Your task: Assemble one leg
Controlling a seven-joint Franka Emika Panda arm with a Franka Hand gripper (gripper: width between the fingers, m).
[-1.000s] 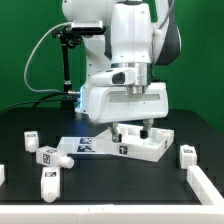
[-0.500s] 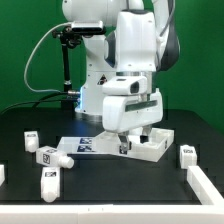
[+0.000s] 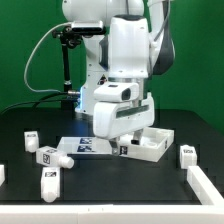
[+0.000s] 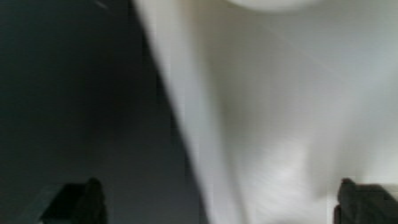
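The end effector (image 4: 222, 203) hangs tilted above the square panel (image 3: 155, 150). Its two fingertips (image 4: 80, 200) are spread wide and grip nothing, and the wrist view shows a blurred white surface and the dark desk beyond them. Four legs rest loose on the black desk (image 3: 110, 195), all apart from the arm. These are the far-left leg (image 3: 30, 140); the lying leg (image 3: 55, 157), just beside the marker board (image 3: 78, 144); the front leg (image 3: 48, 181); and the right-hand leg (image 3: 187, 155), near the panel on the exterior view's right.
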